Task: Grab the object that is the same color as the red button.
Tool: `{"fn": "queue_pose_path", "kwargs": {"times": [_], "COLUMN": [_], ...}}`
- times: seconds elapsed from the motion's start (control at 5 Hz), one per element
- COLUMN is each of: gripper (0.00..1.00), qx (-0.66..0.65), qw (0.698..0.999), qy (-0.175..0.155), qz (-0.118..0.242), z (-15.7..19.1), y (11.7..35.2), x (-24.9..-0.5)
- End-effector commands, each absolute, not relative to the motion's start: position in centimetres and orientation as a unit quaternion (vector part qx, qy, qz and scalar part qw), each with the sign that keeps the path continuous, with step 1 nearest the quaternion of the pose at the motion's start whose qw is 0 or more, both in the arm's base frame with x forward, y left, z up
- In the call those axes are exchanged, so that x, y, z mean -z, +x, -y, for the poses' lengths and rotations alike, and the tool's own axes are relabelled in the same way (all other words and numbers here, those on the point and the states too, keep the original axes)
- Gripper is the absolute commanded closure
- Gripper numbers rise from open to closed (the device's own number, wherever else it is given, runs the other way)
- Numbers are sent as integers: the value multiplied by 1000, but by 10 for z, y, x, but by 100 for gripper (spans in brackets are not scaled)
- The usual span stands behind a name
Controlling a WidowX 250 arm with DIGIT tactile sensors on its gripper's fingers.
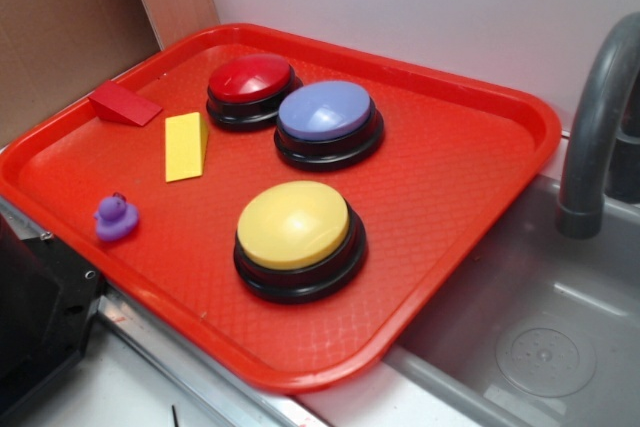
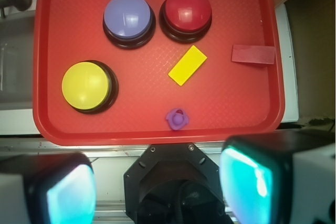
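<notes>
The object, a small red wedge block (image 1: 124, 104) (image 2: 253, 54), lies on the red tray (image 1: 470, 162) (image 2: 68, 35) near its left rim in the exterior view and near the right rim in the wrist view. The red button (image 1: 250, 80) (image 2: 187, 9), a glossy dome on a black base, sits at the tray's back. My gripper (image 2: 160, 187) hangs high above, off the tray's near edge, open with nothing between its teal pads (image 2: 247, 182). In the exterior view only a black part of the arm (image 1: 35, 317) shows at lower left.
A blue-purple button (image 1: 328, 115) (image 2: 128, 17) sits beside the red one; a yellow button (image 1: 295, 229) (image 2: 86, 86) lies nearer. A yellow wedge (image 1: 186, 146) (image 2: 187, 65) and purple duck (image 1: 116, 218) (image 2: 177, 118) also rest on the tray. A grey sink (image 1: 540, 347) and faucet (image 1: 595, 137) stand right.
</notes>
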State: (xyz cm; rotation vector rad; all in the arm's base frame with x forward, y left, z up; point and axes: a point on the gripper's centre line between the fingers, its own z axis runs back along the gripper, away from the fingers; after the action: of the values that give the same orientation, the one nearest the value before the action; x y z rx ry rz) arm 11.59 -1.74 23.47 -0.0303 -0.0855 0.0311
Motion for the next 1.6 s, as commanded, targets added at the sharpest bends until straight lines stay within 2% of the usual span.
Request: {"fn": "queue_pose_path", "kwargs": {"times": [0.0,0.2,0.4,0.6,0.8,1.4], "gripper": [0,0,0,0,0,0], "qx": [-16,-54,-145,-245,-365,-365], "qw": [999,998,989,969,928,928], "qy": [-15,-1,26,36,56,56], "qz": [43,22,11,14,46,46], "z": [17,-5,-35,-56,-79,-79], "y": [116,127,153,170,185,185], "x": [-235,-212,-183,-170,-161,-161]}}
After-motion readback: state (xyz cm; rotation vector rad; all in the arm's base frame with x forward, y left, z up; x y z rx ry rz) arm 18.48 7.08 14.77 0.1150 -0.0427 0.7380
